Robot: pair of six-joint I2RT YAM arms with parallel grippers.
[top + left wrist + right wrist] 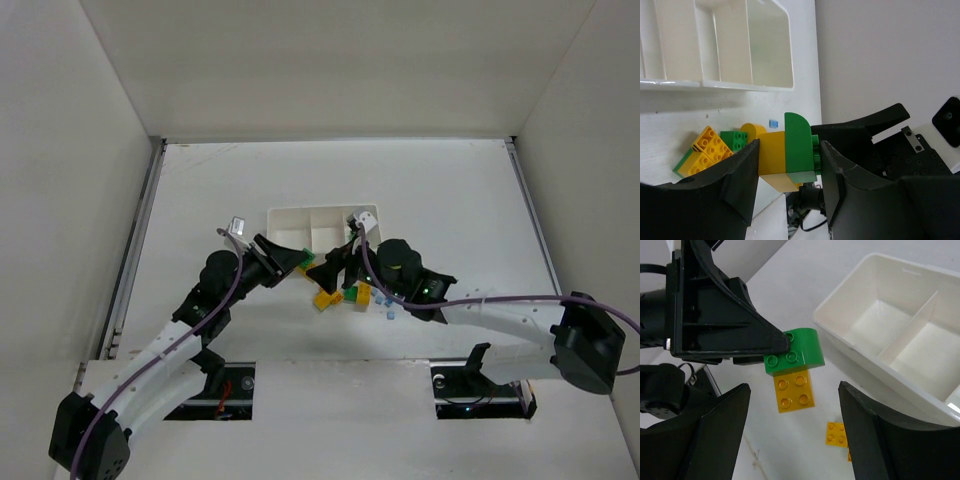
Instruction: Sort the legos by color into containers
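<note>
My left gripper (pixel 790 162) is shut on a green lego (pixel 799 145) joined to a yellow lego (pixel 771 152) and holds the pair above the table. In the right wrist view the pair (pixel 794 390) hangs between the tips of my open right gripper (pixel 793 412), touching neither finger. In the top view my left gripper (pixel 292 262) and right gripper (pixel 322 270) meet tip to tip just in front of the white tray (pixel 300 210). Loose yellow (pixel 323 298), green (pixel 352 296) and pale blue (pixel 388 305) legos lie by the right gripper.
The tray's compartments (pixel 720 85) look empty in the left wrist view; its wall (pixel 865 365) is up and to the left of the held pair. A yellow lego (pixel 836 434) lies on the table under the right gripper. White walls enclose the table.
</note>
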